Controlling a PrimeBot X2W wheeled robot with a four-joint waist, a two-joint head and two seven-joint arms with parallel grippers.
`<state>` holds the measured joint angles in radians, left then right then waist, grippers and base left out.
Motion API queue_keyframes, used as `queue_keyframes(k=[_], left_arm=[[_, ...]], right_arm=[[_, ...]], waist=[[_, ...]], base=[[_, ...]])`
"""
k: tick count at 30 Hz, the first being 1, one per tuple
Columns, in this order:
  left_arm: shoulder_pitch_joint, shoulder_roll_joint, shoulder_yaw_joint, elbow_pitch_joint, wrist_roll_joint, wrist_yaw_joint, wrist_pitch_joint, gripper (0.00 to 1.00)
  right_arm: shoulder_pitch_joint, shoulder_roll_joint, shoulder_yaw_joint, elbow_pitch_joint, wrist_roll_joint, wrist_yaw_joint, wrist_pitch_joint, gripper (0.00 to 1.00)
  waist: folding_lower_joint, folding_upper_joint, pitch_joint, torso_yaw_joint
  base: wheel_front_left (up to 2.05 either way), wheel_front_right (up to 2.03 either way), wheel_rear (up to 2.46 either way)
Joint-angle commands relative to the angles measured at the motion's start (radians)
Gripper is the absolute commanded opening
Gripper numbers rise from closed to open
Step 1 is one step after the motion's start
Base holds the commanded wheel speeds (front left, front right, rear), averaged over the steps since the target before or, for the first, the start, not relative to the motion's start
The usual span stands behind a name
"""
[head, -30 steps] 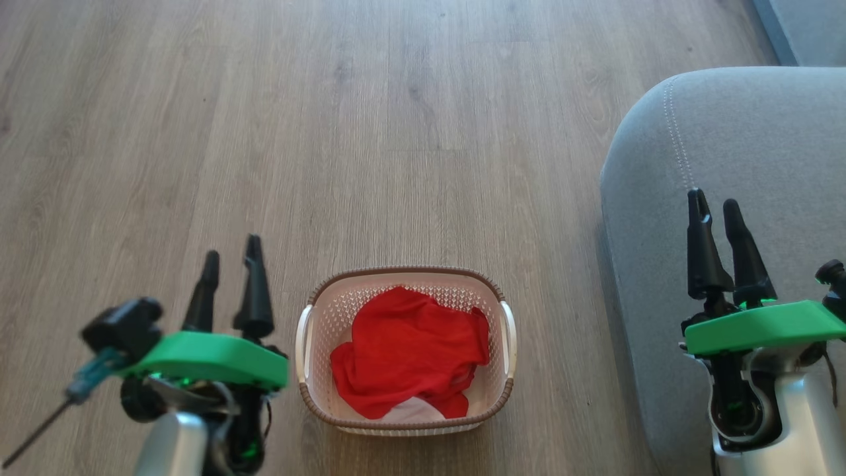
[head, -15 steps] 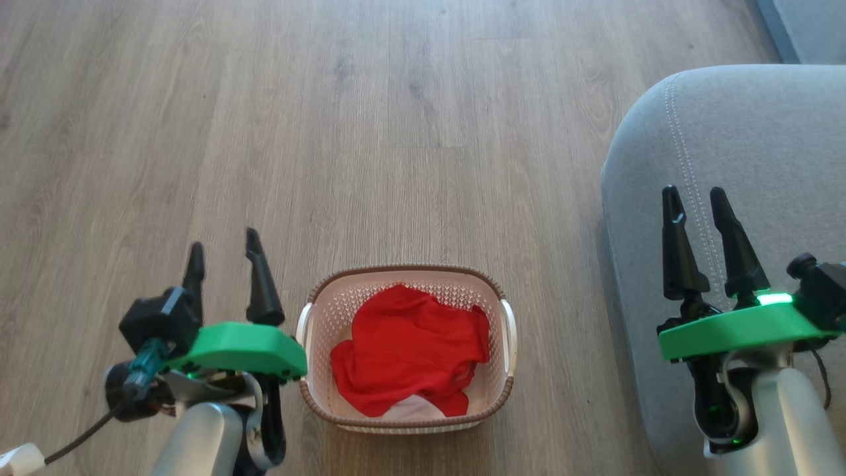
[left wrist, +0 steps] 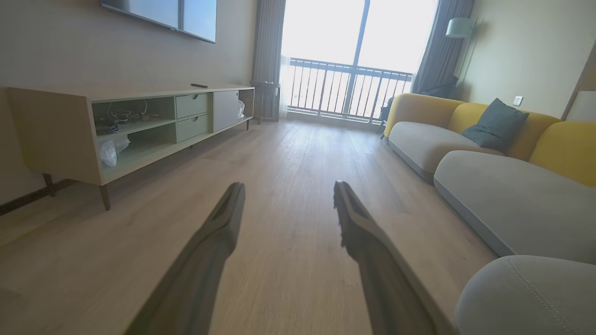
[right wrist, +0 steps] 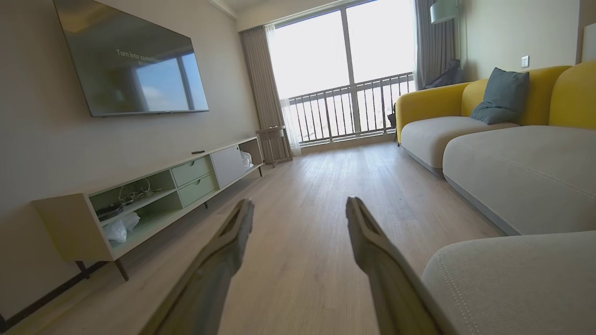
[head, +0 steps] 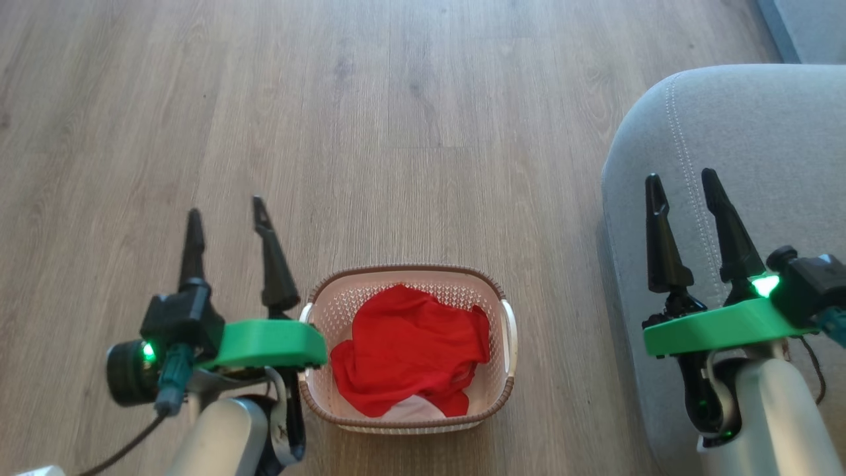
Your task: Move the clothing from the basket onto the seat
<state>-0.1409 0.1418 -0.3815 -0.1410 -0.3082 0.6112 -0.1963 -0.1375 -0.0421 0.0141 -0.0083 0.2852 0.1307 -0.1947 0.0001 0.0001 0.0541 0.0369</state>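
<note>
Bright-red clothing lies crumpled in the cream basket on the wood floor, a white panel showing at its near edge. My left gripper stands open just left of the basket, fingers pointing away over the floor, nothing between them. The grey seat fills the right side, with pale stitching down its rounded corner. My right gripper is open above the seat's left edge, empty. In the wrist views the left gripper and the right gripper point down the room, with the seat at lower right.
A long TV cabinet runs along the left wall under a wall-mounted screen. A yellow-backed sofa with a grey-blue cushion lines the right wall. Balcony doors stand at the far end. Wood floor stretches ahead.
Both arms have moved forward and up the head view. The left gripper has rolled level and shifted right toward the basket. The right gripper has shifted left. Basket and clothing have not moved.
</note>
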Motion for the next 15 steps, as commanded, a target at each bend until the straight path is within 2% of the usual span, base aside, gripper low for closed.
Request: queue_keyframes(k=[1, 7, 10, 15], left_arm=[[-0.033, 0.003, 0.024, -0.032, 0.004, -0.009, -0.012, 1.0], [-0.002, -0.056, 0.106, 0.032, 0.011, -0.18, -0.029, 1.0], [0.009, -0.078, 0.143, 0.053, 0.058, -0.222, -0.038, 1.0], [0.018, -0.09, 0.14, 0.116, 0.12, -0.3, -0.053, 1.0]], right_arm=[[-0.046, -0.01, 0.027, -0.034, -0.025, 0.0, -0.013, 1.0], [-0.038, -0.009, 0.037, -0.009, -0.086, 0.0, -0.03, 1.0], [-0.035, -0.011, 0.045, -0.002, -0.129, 0.0, -0.039, 1.0], [-0.034, -0.01, 0.047, 0.005, -0.181, 0.0, -0.054, 1.0]], waist=[[-0.0001, -0.0001, -0.001, 0.0], [-0.0001, -0.0001, -0.01, -0.001], [-0.0001, -0.0001, -0.012, -0.003], [-0.0001, -0.0001, -0.013, -0.005]], base=[[0.0, 0.0, 0.0], [0.0, 0.0, 0.0], [0.0, 0.0, 0.0], [0.0, 0.0, 0.0]])
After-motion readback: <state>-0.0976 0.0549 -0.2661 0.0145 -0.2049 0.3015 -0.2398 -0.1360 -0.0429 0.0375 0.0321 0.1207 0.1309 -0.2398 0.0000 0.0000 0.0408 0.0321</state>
